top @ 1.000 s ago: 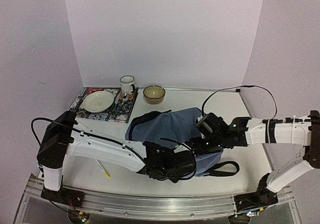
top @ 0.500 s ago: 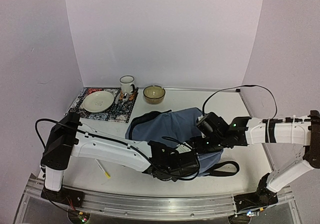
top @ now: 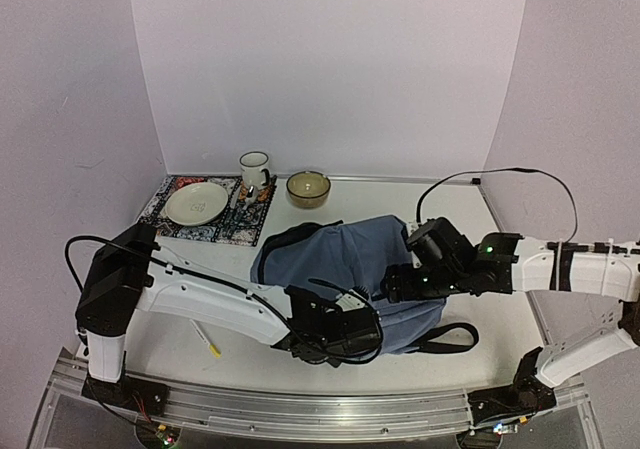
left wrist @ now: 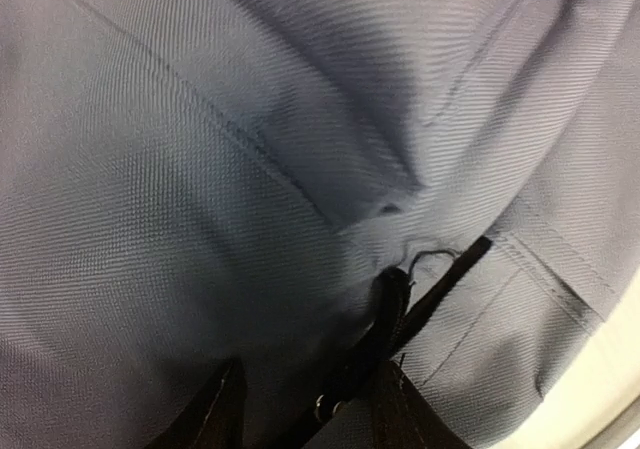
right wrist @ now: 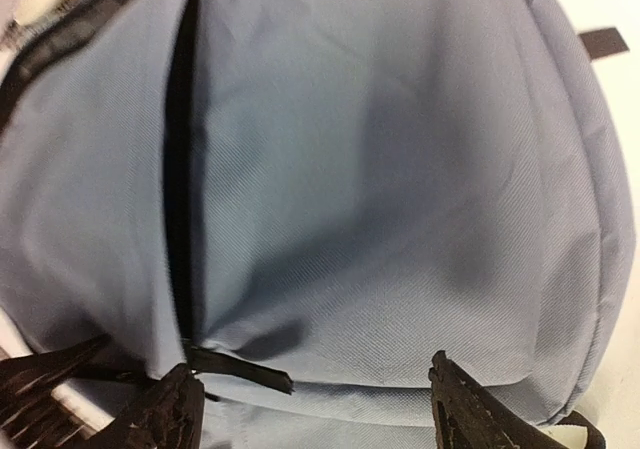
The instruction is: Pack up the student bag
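Both arms low over student bag (top: 330, 251), right claw (right wrist: 315, 374) splayed, left claw (left wrist: 310, 394) unclear

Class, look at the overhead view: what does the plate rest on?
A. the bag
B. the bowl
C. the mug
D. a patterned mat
D: the plate lies on the mat at the far left of the table, apart from the bag.
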### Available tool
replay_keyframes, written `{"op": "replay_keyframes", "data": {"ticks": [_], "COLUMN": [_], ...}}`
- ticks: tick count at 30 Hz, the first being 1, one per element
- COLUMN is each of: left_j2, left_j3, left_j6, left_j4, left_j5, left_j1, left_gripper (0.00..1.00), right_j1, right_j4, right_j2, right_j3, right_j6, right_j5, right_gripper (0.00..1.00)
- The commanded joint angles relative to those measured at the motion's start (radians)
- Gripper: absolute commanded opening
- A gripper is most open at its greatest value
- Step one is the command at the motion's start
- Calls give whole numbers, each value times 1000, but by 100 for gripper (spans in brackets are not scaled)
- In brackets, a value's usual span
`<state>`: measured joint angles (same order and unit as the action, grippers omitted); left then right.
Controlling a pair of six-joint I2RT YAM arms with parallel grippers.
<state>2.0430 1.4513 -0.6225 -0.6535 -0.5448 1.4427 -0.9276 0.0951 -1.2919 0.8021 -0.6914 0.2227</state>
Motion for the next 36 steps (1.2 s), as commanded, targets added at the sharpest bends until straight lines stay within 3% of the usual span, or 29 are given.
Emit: {"op": "replay_keyframes", "data": {"ticks": [1, 12, 15, 23, 36], "left_j2": [-51, -23, -7, -84, -257], "left_j3": [-16, 13, 15, -24, -205], "left_j6": [2, 61, 54, 7, -171], "left_j4": [20, 76, 77, 85, 214], "left_j5": [15, 72, 65, 3, 13], "left_j1": [-14, -15, -25, -42, -47], "left_gripper": [46, 49, 42, 1, 0], "right_j1": [12, 12, 13, 13, 12], "right_j4": [0, -1, -10, -62, -118], "right_j2": [40, 50, 39, -13, -149], "right_j3": [-16, -17, -11, 1, 93], "right_j6": [-27, -14, -2, 26, 64], "right_j5": [20, 0, -21, -104, -214], "right_gripper": [78, 79, 79, 79, 84]}}
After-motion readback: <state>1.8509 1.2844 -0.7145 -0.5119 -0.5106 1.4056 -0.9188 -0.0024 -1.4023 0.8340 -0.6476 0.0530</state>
